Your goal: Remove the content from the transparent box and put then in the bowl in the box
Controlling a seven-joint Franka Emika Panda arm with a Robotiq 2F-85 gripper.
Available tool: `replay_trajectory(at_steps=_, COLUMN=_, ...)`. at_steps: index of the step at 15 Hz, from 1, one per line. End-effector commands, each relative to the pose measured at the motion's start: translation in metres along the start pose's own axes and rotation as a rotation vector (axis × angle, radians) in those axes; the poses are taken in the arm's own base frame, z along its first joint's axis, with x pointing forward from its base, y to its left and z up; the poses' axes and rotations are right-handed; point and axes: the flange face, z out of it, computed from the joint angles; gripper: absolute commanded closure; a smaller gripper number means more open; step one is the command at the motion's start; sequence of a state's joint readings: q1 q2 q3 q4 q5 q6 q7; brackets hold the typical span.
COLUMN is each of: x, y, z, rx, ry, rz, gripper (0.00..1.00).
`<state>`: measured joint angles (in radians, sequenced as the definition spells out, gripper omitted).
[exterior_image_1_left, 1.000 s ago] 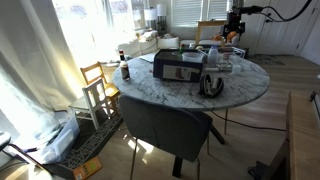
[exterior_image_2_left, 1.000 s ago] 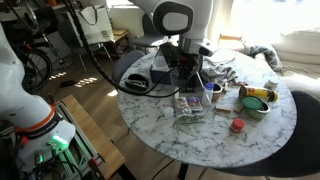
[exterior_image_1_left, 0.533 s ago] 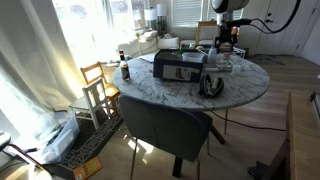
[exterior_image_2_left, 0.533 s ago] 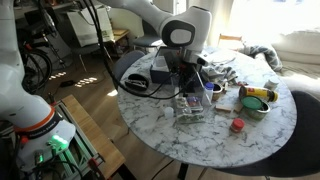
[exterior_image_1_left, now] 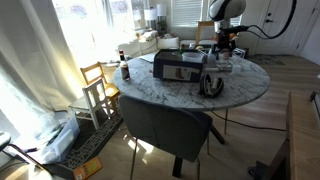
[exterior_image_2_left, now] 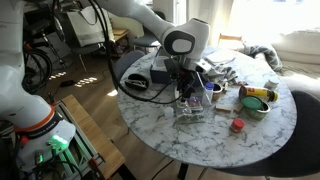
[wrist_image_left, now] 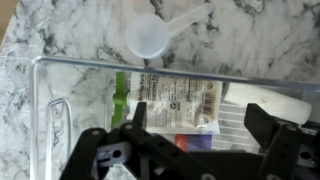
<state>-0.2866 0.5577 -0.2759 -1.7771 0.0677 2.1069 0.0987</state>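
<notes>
In the wrist view the transparent box (wrist_image_left: 75,100) lies on the marble table right under my open gripper (wrist_image_left: 200,125). It holds a packet with a white label and green edge (wrist_image_left: 165,98), a white item (wrist_image_left: 270,100) and a red-and-blue item (wrist_image_left: 195,143). The jaws stand either side of these, holding nothing. In an exterior view the gripper (exterior_image_2_left: 188,94) hangs just over the transparent box (exterior_image_2_left: 193,110). The dark grey box (exterior_image_1_left: 180,67) sits nearer the table's middle and is partly behind the arm (exterior_image_2_left: 158,72). I cannot make out a bowl inside it.
A white plastic spoon (wrist_image_left: 160,35) lies on the marble beside the transparent box. A yellow-green bowl (exterior_image_2_left: 256,100) and a small red object (exterior_image_2_left: 237,125) sit near the table edge. A black-and-yellow round object (exterior_image_1_left: 211,85) lies by the bowl. Chairs surround the round table.
The arm has come down, so the gripper now hangs low over the transparent box. The objects on the table have not moved.
</notes>
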Motion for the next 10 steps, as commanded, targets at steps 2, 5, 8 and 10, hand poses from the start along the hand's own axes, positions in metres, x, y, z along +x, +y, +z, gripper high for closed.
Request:
replay_trajectory(at_steps=2, x=0.008, y=-0.003, z=0.015, rx=0.009, ry=-0.001, rz=-0.014, gripper=0.13)
replay_trajectory(at_steps=5, x=0.011, y=-0.003, z=0.018, rx=0.009, ry=0.015, rz=-0.010, gripper=0.41)
replay_trajectory(at_steps=8, x=0.016, y=-0.005, z=0.016, rx=0.017, ry=0.057, rz=-0.021, gripper=0.46)
replay_trajectory(at_steps=10, x=0.018, y=-0.008, z=0.013, rx=0.032, ry=0.086, rz=-0.025, gripper=0.40)
